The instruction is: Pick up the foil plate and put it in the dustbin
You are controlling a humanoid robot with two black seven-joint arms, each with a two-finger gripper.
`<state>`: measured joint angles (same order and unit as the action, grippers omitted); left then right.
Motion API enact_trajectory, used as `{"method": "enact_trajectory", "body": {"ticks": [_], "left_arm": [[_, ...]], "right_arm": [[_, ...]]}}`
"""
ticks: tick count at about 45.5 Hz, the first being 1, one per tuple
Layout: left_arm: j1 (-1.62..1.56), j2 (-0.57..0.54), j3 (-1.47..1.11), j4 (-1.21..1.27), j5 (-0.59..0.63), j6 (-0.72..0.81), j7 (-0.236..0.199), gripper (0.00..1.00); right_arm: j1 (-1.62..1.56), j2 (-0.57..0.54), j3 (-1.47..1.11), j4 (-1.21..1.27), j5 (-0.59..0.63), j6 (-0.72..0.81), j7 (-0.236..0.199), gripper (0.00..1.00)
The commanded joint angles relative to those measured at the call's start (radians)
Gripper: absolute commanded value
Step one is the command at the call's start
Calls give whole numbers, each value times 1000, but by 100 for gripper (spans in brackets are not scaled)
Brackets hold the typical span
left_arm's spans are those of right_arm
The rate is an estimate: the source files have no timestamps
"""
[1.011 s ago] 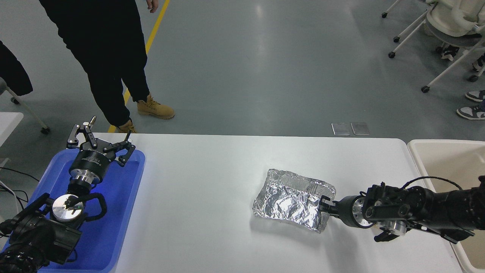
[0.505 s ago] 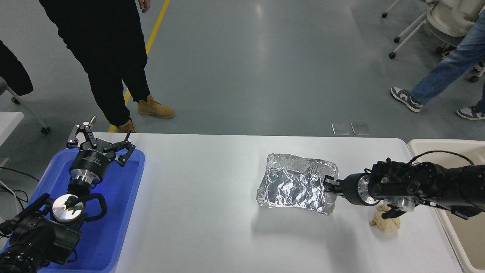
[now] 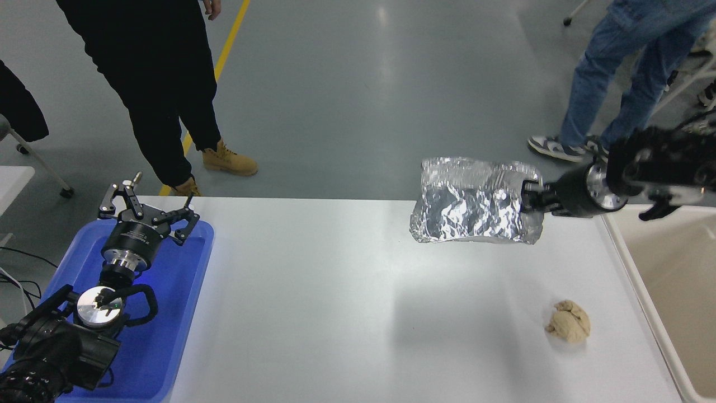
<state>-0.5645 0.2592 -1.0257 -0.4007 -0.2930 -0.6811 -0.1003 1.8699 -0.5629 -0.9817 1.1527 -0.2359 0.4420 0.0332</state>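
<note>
The foil plate (image 3: 472, 202) is shiny, crinkled silver and hangs high above the white table (image 3: 347, 302), tilted with its upper side towards me. My right gripper (image 3: 527, 196) is shut on the plate's right rim and holds it up at the upper right. The beige dustbin (image 3: 665, 263) stands at the table's right edge, just right of and below the gripper. My left gripper (image 3: 148, 204) is open and parked over the blue tray at the lower left.
A crumpled tan paper ball (image 3: 569, 321) lies on the table at the lower right. A flat blue tray (image 3: 168, 313) sits at the left. A person in black trousers (image 3: 151, 84) stands beyond the far edge; another in jeans (image 3: 615, 73) walks at the upper right.
My right gripper has lifted the foil plate off the table and carried it up and to the right. The paper ball is uncovered. The person in jeans has walked in at the upper right.
</note>
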Motion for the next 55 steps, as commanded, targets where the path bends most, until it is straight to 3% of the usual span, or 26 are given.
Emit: {"method": "enact_trajectory", "body": {"ticks": [1, 32, 50, 55], "left_arm": [[0, 0, -1, 0, 0, 0, -1, 100], [0, 0, -1, 0, 0, 0, -1, 100], [0, 0, -1, -1, 0, 0, -1, 100], [0, 0, -1, -1, 0, 0, -1, 100]], "right_arm": [[193, -55, -64, 2, -11, 152, -1, 0], [253, -61, -143, -21, -20, 170, -2, 0], [-175, -91, -218, -407, 7, -255, -6, 0], [-345, -91, -204, -551, 73, -325, -22, 0]]}}
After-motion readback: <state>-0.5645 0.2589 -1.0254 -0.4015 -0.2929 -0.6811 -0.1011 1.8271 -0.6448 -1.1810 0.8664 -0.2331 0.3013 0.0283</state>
